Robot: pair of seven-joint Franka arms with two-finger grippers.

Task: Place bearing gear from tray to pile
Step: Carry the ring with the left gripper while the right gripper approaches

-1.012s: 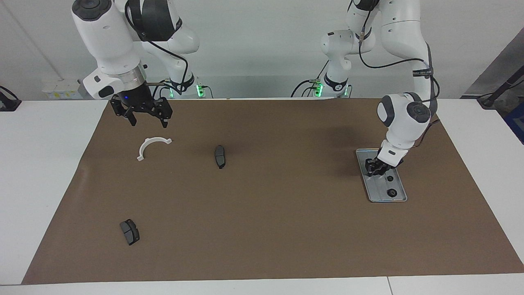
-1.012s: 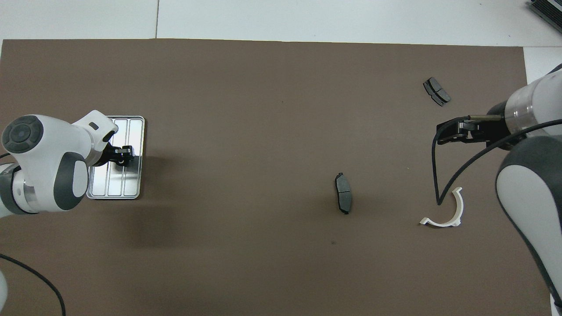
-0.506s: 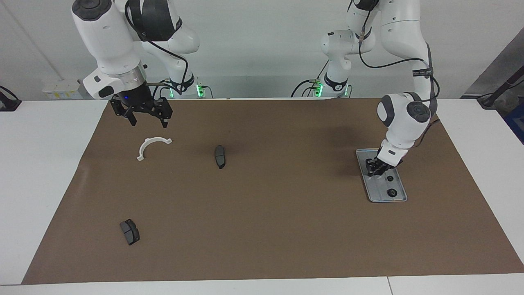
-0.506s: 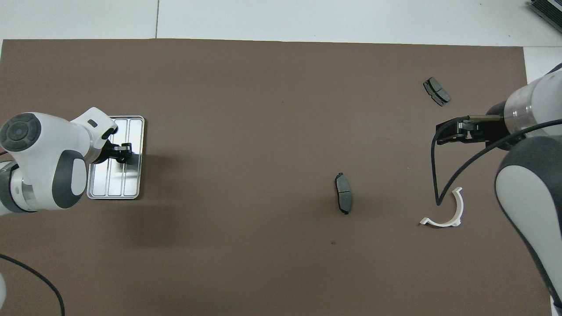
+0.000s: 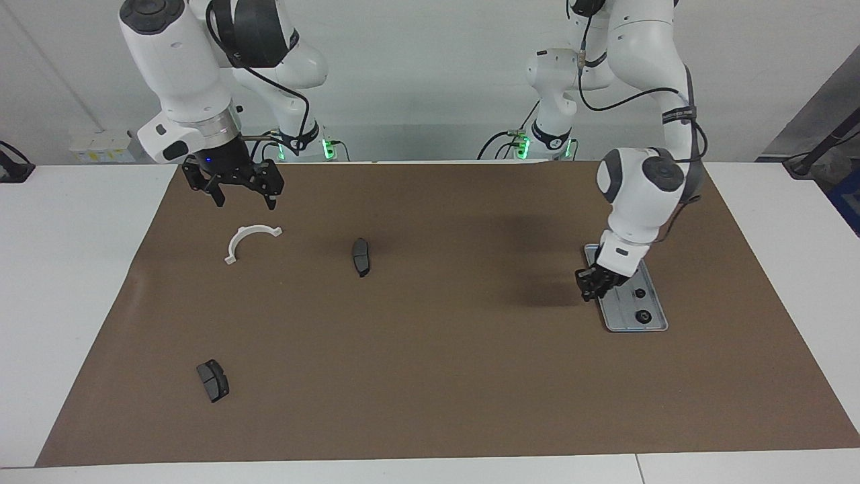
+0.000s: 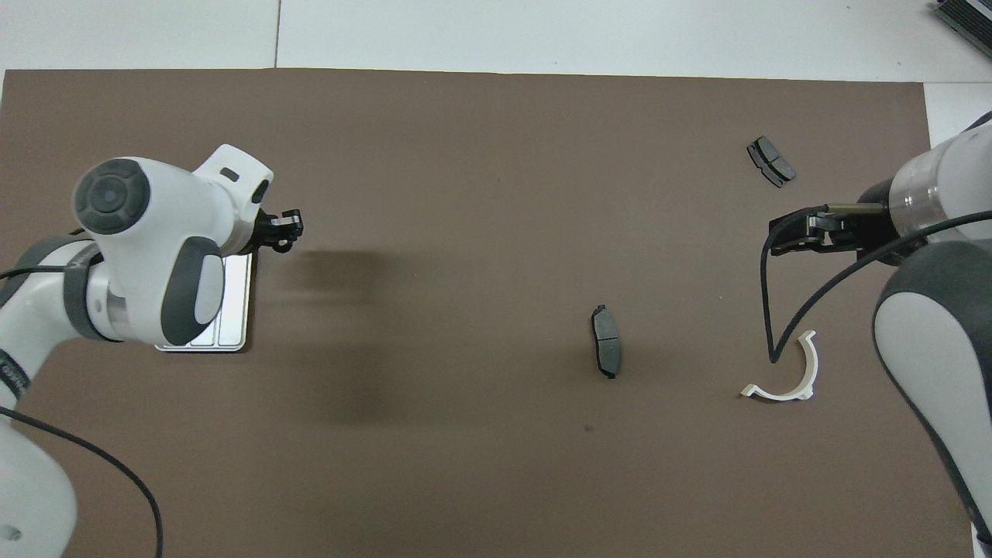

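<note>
While two small dark bearing gears [image 5: 643, 316] lie in the silver tray [image 5: 655, 325] at the left arm's end of the table, the left gripper [image 5: 594, 285] hangs over the tray's edge — whether it holds anything, I cannot tell. The pile — white bracket [image 5: 247, 240], brake pads [image 5: 361, 256] — lies well apart, the waiting right gripper [image 5: 240, 190] spread wide above the bracket.
</note>
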